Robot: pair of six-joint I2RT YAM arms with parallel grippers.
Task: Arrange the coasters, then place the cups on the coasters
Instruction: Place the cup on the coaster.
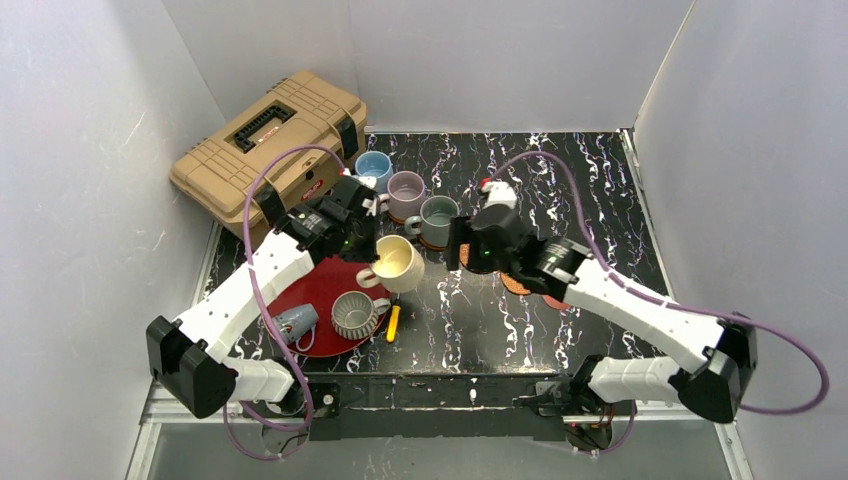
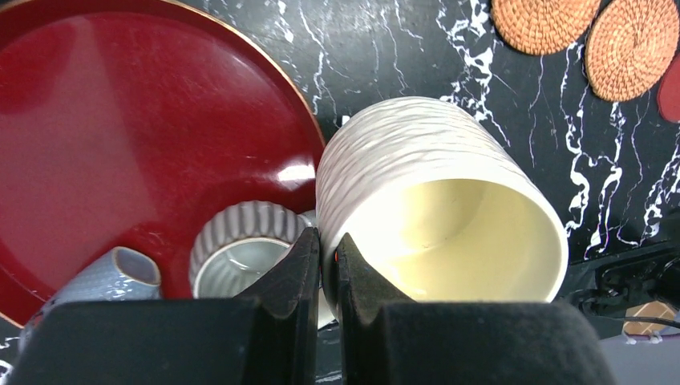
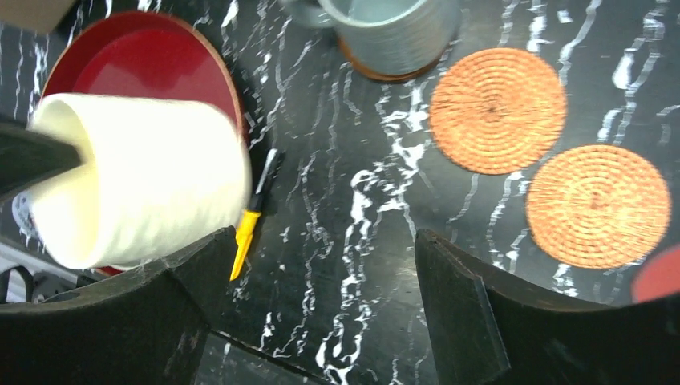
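Observation:
My left gripper (image 2: 327, 241) is shut on the rim of the cream-yellow cup (image 2: 433, 184), which hangs tilted above the table's middle (image 1: 398, 262). My right gripper (image 3: 325, 241) stands open just right of that cup, with nothing between its fingers. Two orange woven coasters (image 3: 497, 108) (image 3: 597, 204) lie bare under the right arm, beside the edge of a flat red coaster (image 3: 661, 277). The light blue cup (image 1: 373, 165), mauve cup (image 1: 405, 190) and grey-green cup (image 1: 438, 215) stand in a row at the back. A dark brown coaster (image 3: 377, 72) shows under the grey-green one.
A large red tray (image 1: 315, 290) at the front left holds the ribbed grey-white cup (image 1: 355, 313) and a small pale grey cup (image 1: 295, 322) on its side. A yellow pen (image 1: 393, 322) lies beside the tray. A tan toolbox (image 1: 265, 140) sits at the back left. White walls enclose the table.

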